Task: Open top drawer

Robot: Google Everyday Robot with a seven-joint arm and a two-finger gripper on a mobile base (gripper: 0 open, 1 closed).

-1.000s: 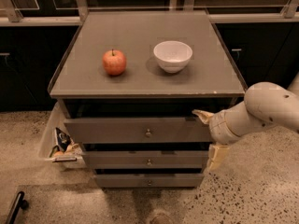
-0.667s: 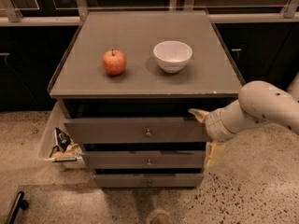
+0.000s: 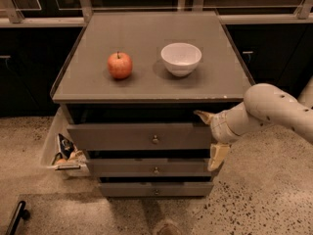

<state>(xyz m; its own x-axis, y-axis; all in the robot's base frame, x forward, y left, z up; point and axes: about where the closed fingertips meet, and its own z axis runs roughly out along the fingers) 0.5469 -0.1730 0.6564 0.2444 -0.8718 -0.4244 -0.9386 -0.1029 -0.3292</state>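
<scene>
Three grey drawers stack under the counter (image 3: 146,89). We see the top drawer (image 3: 137,136), the widest, just below the counter's front edge, with a dark gap above it. At its right end our end effector (image 3: 209,140) stands spread wide. One finger (image 3: 203,116) is at the front's upper corner and the other hangs beside the lower corner. The pale arm (image 3: 274,109) slants in from the right, above speckled floor (image 3: 254,199).

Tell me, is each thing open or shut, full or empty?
top drawer: looks shut.
middle drawer: looks shut.
bottom drawer: looks shut.
bowl: upright, looks empty.
apple: whole, stem up.
gripper: at the top drawer's right end.
</scene>
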